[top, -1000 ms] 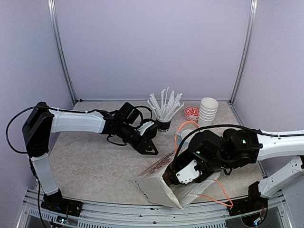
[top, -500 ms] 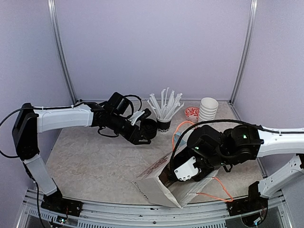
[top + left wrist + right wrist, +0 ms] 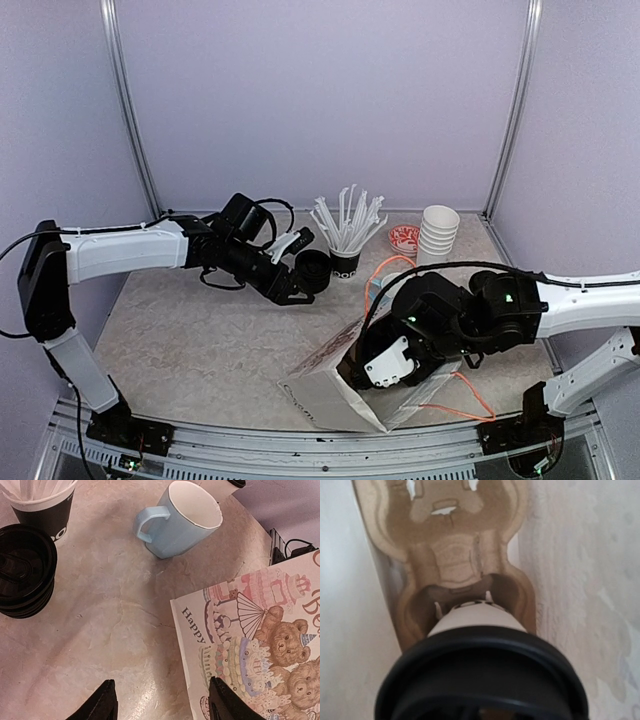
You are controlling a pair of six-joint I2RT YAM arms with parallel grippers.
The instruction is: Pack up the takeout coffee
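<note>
Left arm's swung back to 12 o'clock, now near the lidded cup [image 3: 315,268]!
Left tool [image 3: 162,705] spread, that cup at its 10 o'clock, untouched; right tool [image 3: 385,367] pressed together at the bag [image 3: 320,390], other cup [image 3: 482,672] already in its tray [image 3: 455,565].

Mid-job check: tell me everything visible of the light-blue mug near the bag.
The light-blue handled mug looks like glazed ceramic: pale blue outside, white inside, one looped handle turned toward the black plastic lid. It appears empty and stands on its base on the beige marbled table, apart from the teddy-bear printed paper bag. Nothing touches it; the left arm's open fingers hang well short of it.
</note>
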